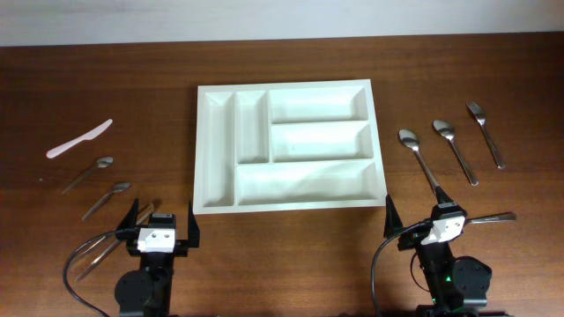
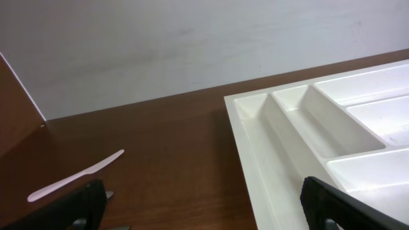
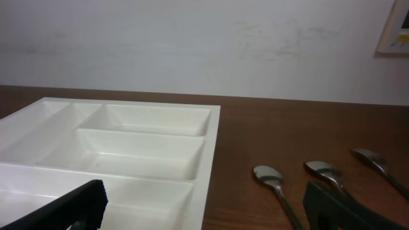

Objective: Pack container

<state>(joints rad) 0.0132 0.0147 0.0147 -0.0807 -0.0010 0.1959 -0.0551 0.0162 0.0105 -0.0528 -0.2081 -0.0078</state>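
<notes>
Left gripper (image 1: pixel 162 211) is hovering with its fingers spread wide, gripping nothing; right gripper (image 3: pixel 203 195) is doing likewise. The white cutlery tray (image 1: pixel 200 150) is lying just ahead between them (two narrow compartments, three long), metal fork (image 1: pixel 487 134) lying rightward, white plastic knife (image 1: pixel 79 139) leftward.

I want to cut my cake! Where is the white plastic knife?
In the overhead view, the white plastic knife lies on the left side, well left of the large white plastic cutlery tray, just beyond two silver metal spoons.
</notes>
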